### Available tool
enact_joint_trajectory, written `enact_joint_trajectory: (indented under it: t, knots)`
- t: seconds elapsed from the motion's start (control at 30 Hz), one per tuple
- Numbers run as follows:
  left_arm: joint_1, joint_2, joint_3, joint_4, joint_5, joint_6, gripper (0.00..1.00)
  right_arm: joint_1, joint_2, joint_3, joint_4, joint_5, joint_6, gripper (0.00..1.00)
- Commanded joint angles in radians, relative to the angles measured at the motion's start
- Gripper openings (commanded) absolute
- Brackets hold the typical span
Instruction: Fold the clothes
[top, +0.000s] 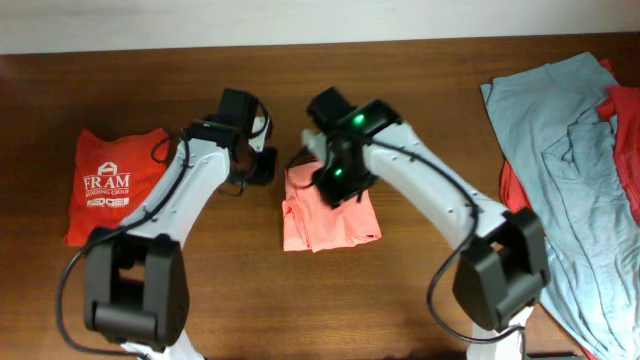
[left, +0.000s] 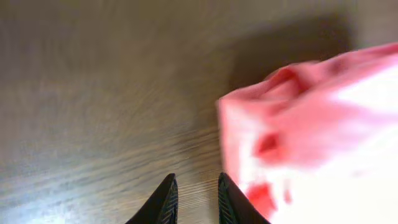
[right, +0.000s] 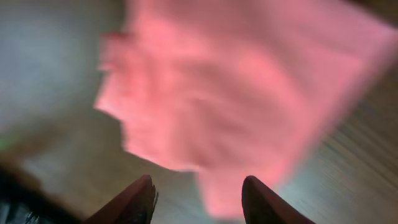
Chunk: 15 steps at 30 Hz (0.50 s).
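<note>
You have one readable word in the overhead view: the white lettering "FRAM", in bold capitals. It is printed across the upward face of the folded orange-red fabric T-shirt, which lies toward the left side of that view. Just above the word you will see a white emblem shaped like an arch or roofline, and you cannot make out any letters in it. Right under the word run two smaller white lines of print, too small for you to read. Both wrist views are blurred, so they give you nothing legible.
</note>
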Motion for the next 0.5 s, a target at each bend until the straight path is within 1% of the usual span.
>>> enact_joint_trajectory:
  t: [0.0, 0.03, 0.1, 0.13, 0.17, 0.2, 0.23, 0.37, 0.47]
  knots:
    - [-0.019, -0.066, 0.043, 0.037, 0.167, 0.105, 0.22, -0.054, -0.064, 0.029, -0.046, 0.135, 0.109, 0.47]
    - [-0.032, -0.064, 0.043, 0.052, 0.201, 0.129, 0.22, -0.068, -0.064, 0.019, -0.066, 0.127, 0.121, 0.43]
    - [-0.055, -0.055, 0.042, 0.066, 0.207, 0.138, 0.22, -0.076, -0.063, -0.008, -0.065, 0.111, 0.121, 0.4]
    - [-0.072, -0.047, 0.042, 0.074, 0.208, 0.153, 0.22, -0.077, -0.063, -0.032, -0.055, 0.094, 0.121, 0.37]
    - [-0.09, -0.035, 0.042, 0.085, 0.208, 0.166, 0.22, -0.076, -0.063, -0.068, -0.031, 0.07, 0.121, 0.31]
    - [-0.113, -0.019, 0.042, 0.103, 0.207, 0.167, 0.22, -0.076, -0.063, -0.105, -0.006, 0.047, 0.121, 0.21]
    - [-0.127, -0.008, 0.042, 0.114, 0.207, 0.167, 0.22, -0.076, -0.063, -0.137, 0.02, 0.027, 0.121, 0.18]
    - [-0.165, 0.043, 0.042, 0.157, 0.206, 0.174, 0.22, -0.076, -0.063, -0.248, 0.126, -0.066, 0.121, 0.17]
    - [-0.167, 0.083, 0.042, 0.175, 0.203, 0.174, 0.22, -0.076, -0.063, -0.322, 0.193, -0.131, 0.121, 0.17]
